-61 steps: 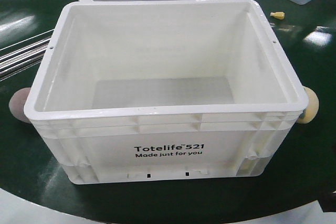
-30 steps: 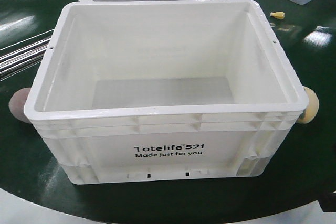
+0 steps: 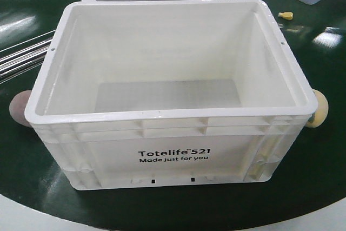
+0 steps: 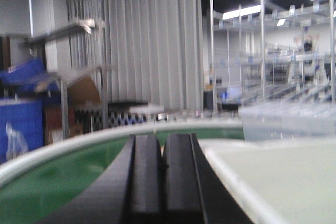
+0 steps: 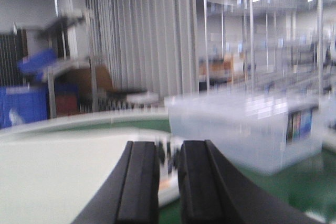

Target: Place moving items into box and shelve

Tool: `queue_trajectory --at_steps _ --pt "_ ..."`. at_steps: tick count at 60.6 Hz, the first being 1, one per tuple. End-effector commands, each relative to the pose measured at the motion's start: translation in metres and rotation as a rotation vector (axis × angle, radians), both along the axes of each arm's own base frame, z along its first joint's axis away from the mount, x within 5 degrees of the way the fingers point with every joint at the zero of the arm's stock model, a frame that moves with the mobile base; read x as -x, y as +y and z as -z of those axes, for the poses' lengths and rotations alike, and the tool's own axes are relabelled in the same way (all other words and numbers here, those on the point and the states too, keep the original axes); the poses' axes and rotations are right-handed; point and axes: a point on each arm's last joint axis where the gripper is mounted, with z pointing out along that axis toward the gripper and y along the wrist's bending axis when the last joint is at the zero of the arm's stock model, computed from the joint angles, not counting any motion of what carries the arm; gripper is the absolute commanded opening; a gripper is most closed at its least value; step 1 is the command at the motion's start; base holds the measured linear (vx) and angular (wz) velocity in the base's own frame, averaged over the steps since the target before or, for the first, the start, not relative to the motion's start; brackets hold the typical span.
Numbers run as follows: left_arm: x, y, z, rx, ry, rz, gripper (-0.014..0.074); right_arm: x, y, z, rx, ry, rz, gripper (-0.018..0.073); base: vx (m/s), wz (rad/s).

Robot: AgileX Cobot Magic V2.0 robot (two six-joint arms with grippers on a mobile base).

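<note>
Though beside the box [image 3: 173, 150], ball [image 3: 19, 109] and egg [image 3: 319, 107], neither between jaws.

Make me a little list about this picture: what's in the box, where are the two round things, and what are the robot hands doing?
Box: white box, open top, nothing inside
Ball: pinkish-brown ball, outside, by the box's left wall
Egg: pale yellow egg, outside, by the box's right wall
Table: green table under everything
Left gripper: shut, holding nothing
Right gripper: narrow gap between the fingers, holding nothing
</note>
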Motion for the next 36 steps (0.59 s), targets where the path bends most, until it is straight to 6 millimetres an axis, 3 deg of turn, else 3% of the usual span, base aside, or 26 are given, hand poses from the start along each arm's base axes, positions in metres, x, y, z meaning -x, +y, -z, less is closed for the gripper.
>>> queue_trajectory --at_steps 1,9,17,25,36 --pt "0.009 0.001 -0.045 0.003 -0.093 -0.006 -0.0006 0.005 0.000 -0.048 0.061 -0.107 0.024 0.0217 0.00 0.00" --pt "0.001 0.000 -0.100 -0.035 -0.153 -0.026 -0.0006 -0.012 0.001 -0.099 0.122 -0.144 0.045 0.0217 0.00 0.00" --pt "-0.021 -0.001 -0.141 -0.030 -0.228 -0.034 -0.0006 -0.047 0.005 -0.132 0.147 -0.175 0.040 0.0217 0.00 0.00" --pt "-0.048 -0.002 -0.151 -0.023 -0.262 -0.040 -0.0006 -0.078 0.010 -0.139 0.142 -0.216 0.018 0.0217 0.00 0.00" --pt "-0.082 -0.004 -0.140 -0.031 -0.140 -0.035 -0.0006 -0.119 0.014 -0.125 0.141 -0.124 0.000 0.0210 0.00 0.00"
